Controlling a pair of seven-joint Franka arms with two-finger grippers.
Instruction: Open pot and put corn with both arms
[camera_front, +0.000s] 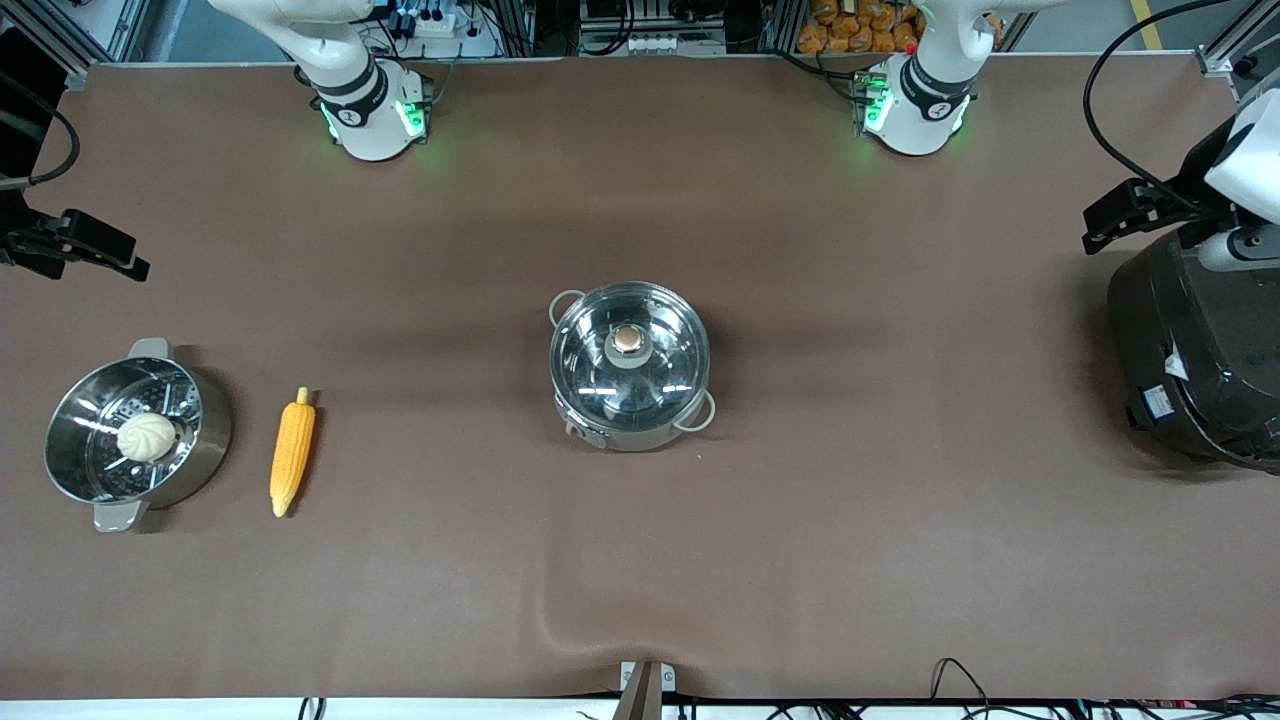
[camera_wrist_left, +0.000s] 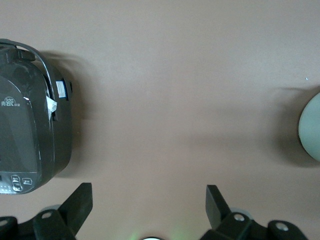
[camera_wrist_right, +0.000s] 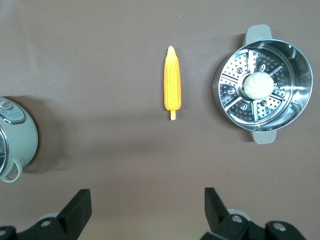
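Note:
The pale green pot (camera_front: 632, 400) stands at the table's middle with its glass lid (camera_front: 660, 370) on and the copper knob (camera_front: 627, 339) on top. The corn (camera_front: 292, 452) lies on the mat toward the right arm's end, beside the steamer. My right gripper (camera_front: 125, 258) hangs open and empty over the mat at that end. In the right wrist view its jaws (camera_wrist_right: 147, 200) stand wide, with the corn (camera_wrist_right: 172, 85) and the pot's edge (camera_wrist_right: 17, 140) below. My left gripper (camera_front: 1095, 228) is open and empty above the rice cooker, jaws (camera_wrist_left: 148, 200) wide, with the pot's edge (camera_wrist_left: 311, 127) at the frame's side.
A steel steamer pot (camera_front: 208, 432) holding a white bun (camera_front: 147, 437) stands at the right arm's end; it also shows in the right wrist view (camera_wrist_right: 217, 92). A large black rice cooker (camera_front: 1195, 350) sits at the left arm's end and shows in the left wrist view (camera_wrist_left: 30, 120).

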